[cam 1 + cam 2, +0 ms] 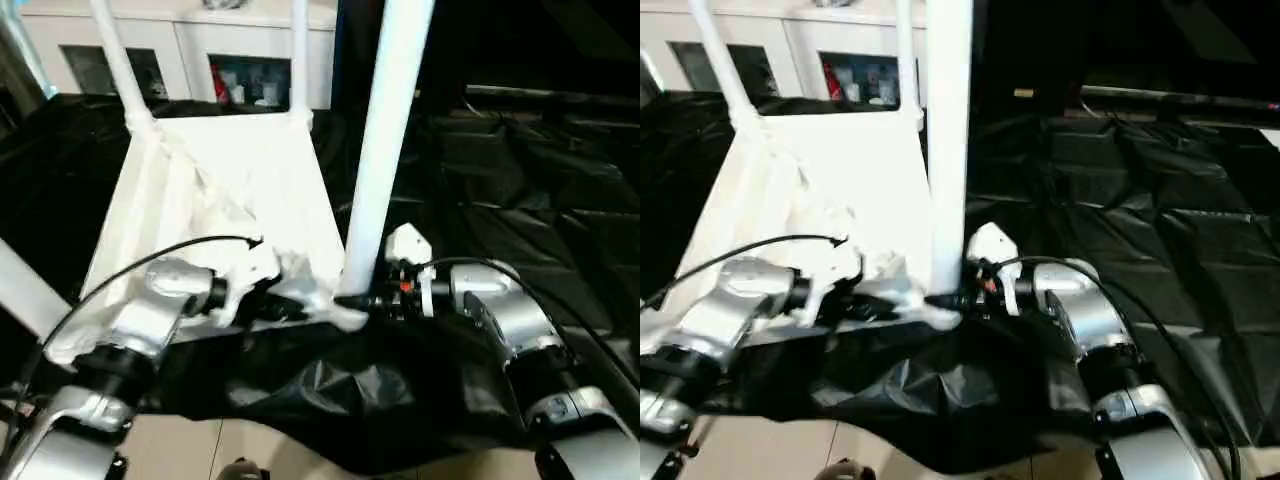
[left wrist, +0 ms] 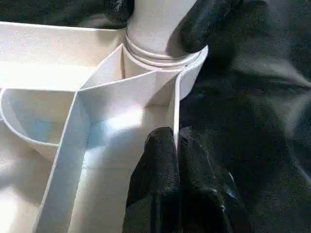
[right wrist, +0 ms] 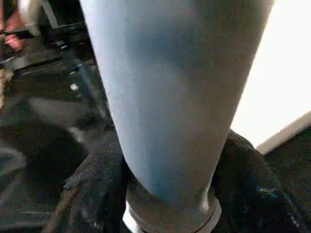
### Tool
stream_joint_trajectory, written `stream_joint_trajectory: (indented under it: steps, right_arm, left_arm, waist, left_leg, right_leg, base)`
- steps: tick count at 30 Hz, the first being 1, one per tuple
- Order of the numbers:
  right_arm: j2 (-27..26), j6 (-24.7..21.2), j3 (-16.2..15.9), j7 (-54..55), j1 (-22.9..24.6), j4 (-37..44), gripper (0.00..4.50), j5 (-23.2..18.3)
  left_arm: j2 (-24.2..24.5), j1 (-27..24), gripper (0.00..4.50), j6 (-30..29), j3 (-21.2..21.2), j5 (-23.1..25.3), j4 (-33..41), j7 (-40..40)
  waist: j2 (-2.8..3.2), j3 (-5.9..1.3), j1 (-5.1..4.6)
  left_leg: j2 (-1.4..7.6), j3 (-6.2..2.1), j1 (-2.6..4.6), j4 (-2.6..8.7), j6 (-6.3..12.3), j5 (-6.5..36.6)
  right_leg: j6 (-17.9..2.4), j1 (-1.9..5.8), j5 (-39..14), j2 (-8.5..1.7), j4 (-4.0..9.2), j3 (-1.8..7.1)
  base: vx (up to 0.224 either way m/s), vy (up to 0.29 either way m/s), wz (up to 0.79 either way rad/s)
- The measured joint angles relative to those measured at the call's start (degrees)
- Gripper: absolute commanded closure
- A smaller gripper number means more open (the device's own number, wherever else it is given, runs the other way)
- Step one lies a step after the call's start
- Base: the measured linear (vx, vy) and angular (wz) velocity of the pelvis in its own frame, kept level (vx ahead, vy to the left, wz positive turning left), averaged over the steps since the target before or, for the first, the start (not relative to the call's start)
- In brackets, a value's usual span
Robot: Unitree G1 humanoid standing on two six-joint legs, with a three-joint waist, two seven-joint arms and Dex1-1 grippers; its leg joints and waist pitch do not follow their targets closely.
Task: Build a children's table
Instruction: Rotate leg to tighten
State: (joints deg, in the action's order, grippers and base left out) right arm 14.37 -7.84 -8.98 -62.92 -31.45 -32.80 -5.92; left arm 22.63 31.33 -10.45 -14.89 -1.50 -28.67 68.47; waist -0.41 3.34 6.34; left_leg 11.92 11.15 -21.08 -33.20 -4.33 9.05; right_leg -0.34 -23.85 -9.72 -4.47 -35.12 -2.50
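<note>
The children's table point(image 1: 235, 190) is lying upside down on a black sheet point(image 1: 520, 190) in the centre-left of the head view, its ribbed underside facing up. Two far legs point(image 1: 118, 60) are rising from the back corner sockets toward the top of the frame, and another leg point(image 1: 20, 290) is crossing the left edge. At the upper left, a white cabinet point(image 1: 190, 45) is showing small items point(image 1: 240, 88) behind its glass doors.

The left gripper point(image 2: 176, 160) is reaching in from the lower left, wrist turned inward, its fingers point(image 2: 155, 174) pinching narrowly on the table's thin side wall.

Right of centre, the near leg point(image 1: 385, 140) is standing upright in the corner socket point(image 2: 163, 60). The right gripper point(image 1: 352, 300) is coming in level from the right, its fingers point(image 3: 92, 189) sitting on either side of that leg's base.
</note>
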Motion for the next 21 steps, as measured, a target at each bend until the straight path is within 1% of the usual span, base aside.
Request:
stream_joint_trajectory:
  steps: [2, 4, 5, 8, 9, 10, 13, 14, 15, 17, 19, 20, 21]
  right_arm:
    - [-2.68, -0.19, 2.11, 7.17, -0.45, -1.88, 2.44, 1.03]
    - [-5.28, -0.42, 3.90, 14.94, -1.38, -3.83, 2.44, 1.68]
    - [-6.21, -0.62, 4.54, 17.92, -1.71, -4.36, 2.44, 1.90]
    - [-10.11, -0.81, 7.42, 28.60, -3.27, -7.11, 2.46, 2.15]
    - [-11.62, -0.51, 8.01, 33.23, -4.50, -8.68, 2.46, 2.74]
    - [-12.01, -0.32, 8.08, 35.03, -4.89, -9.04, 2.46, 3.17]
    - [-12.35, 1.14, 8.13, 36.08, -4.90, -9.67, 2.46, 3.54]
    - [-12.38, 1.22, 8.19, 36.08, -4.91, -9.71, 1.91, 3.54]
    - [-12.56, 1.31, 8.63, 36.07, -4.91, -9.83, 1.77, 3.50]
    - [-13.04, 1.33, 9.24, 35.50, -4.92, -9.80, 1.77, 2.82]
    - [-13.08, 1.43, 9.28, 34.58, -4.91, -9.90, 1.42, 2.07]
    - [-12.94, 1.73, 9.24, 33.86, -4.90, -10.00, 1.32, 2.08]
    - [-12.37, 1.99, 8.80, 32.10, -4.86, -10.01, 1.32, 2.13]
  left_arm:
    - [-1.94, 1.69, 4.50, -1.05, 0.63, 1.23, -2.42, -4.14]
    - [-3.99, 3.20, 4.50, -2.32, 1.21, 1.76, -4.56, -8.58]
    - [-4.88, 3.68, 4.50, -2.76, 1.38, 1.98, -5.19, -10.37]
    - [-7.98, 5.57, 4.50, -4.29, 2.40, 2.90, -7.69, -16.36]
    - [-9.13, 6.46, 4.50, -4.63, 2.77, 3.21, -8.87, -18.63]
    - [-9.67, 6.71, 4.50, -4.74, 2.82, 3.39, -9.04, -19.66]
    - [-10.04, 6.81, 4.50, -4.75, 2.81, 3.45, -9.06, -20.33]
    - [-10.04, 6.81, 4.50, -4.74, 2.81, 3.46, -9.06, -20.33]
    - [-10.03, 6.82, 4.50, -4.67, 2.77, 3.51, -9.05, -20.28]
    - [-9.87, 6.80, 4.50, -4.32, 2.72, 3.61, -9.05, -20.11]
    - [-9.45, 6.69, 4.50, -3.83, 2.65, 3.61, -9.05, -19.34]
    - [-9.19, 6.55, 4.50, -3.42, 2.64, 3.61, -9.00, -18.89]
    - [-8.76, 6.26, 4.50, -2.97, 2.62, 3.61, -8.71, -18.29]
  waist:
    - [-0.04, -0.02, -0.40]
    - [-0.04, -0.02, -1.15]
    - [-0.03, -0.03, -1.36]
    - [0.01, -0.05, -1.62]
    - [0.01, -0.05, -1.80]
    - [0.02, -0.05, -1.82]
    - [0.10, -0.10, -1.75]
    - [0.12, -0.12, -1.73]
    - [0.13, -0.12, -1.70]
    - [0.15, -0.12, -1.75]
    - [0.15, -0.12, -1.90]
    - [0.15, -0.12, -1.95]
    - [0.15, -0.12, -1.98]
  left_leg:
    - [0.00, -0.02, 0.02, -0.03, -0.01, 0.00]
    - [-0.01, -0.03, 0.07, -0.01, -0.02, -0.01]
    - [-0.01, -0.05, 0.08, -0.01, -0.02, -0.01]
    - [-0.01, -0.06, 0.09, 0.01, -0.02, -0.01]
    - [-0.02, -0.07, 0.06, 0.04, -0.02, -0.01]
    - [-0.02, -0.07, 0.04, 0.04, -0.03, -0.01]
    - [-0.02, -0.06, 0.01, 0.05, -0.02, -0.01]
    - [-0.03, -0.05, 0.01, 0.06, -0.02, -0.01]
    - [-0.03, -0.05, 0.00, 0.07, -0.01, 0.00]
    - [-0.03, -0.03, 0.01, 0.09, -0.01, 0.00]
    - [-0.02, -0.04, 0.02, 0.09, -0.01, 0.00]
    - [-0.02, -0.05, 0.02, 0.09, -0.01, 0.00]
    - [-0.02, -0.05, 0.02, 0.09, -0.01, 0.00]
  right_leg:
    - [0.00, -0.02, 0.03, 0.00, -0.08, -0.01]
    - [0.06, -0.02, 0.15, 0.00, -0.06, -0.01]
    - [0.08, -0.02, 0.16, 0.00, -0.05, -0.02]
    - [0.09, -0.06, 0.20, 0.02, -0.09, -0.02]
    - [0.07, -0.11, 0.24, 0.02, -0.06, -0.03]
    - [0.07, -0.11, 0.24, 0.02, -0.03, -0.03]
    - [0.00, -0.08, 0.28, 0.02, 0.06, -0.01]
    - [-0.01, -0.07, 0.29, 0.02, 0.07, 0.00]
    - [-0.02, -0.07, 0.28, 0.02, 0.10, 0.00]
    - [-0.02, -0.09, 0.29, 0.02, 0.11, 0.00]
    - [-0.04, -0.09, 0.30, 0.03, 0.10, -0.02]
    - [-0.04, -0.10, 0.30, 0.03, 0.09, -0.01]
    - [-0.05, -0.10, 0.30, 0.03, 0.09, -0.01]
  base:
    - [0.000, 0.000, 0.00]
    - [0.000, 0.000, 0.00]
    - [0.000, 0.000, 0.00]
    - [0.000, 0.000, 0.00]
    - [0.000, 0.000, 0.00]
    - [0.000, 0.000, 0.00]
    - [0.000, 0.000, 0.00]
    - [0.000, 0.000, 0.00]
    - [0.000, 0.000, 0.00]
    - [0.000, 0.000, 0.00]
    - [0.000, 0.000, 0.00]
    - [0.000, 0.000, 0.00]
    - [0.000, 0.000, 0.00]
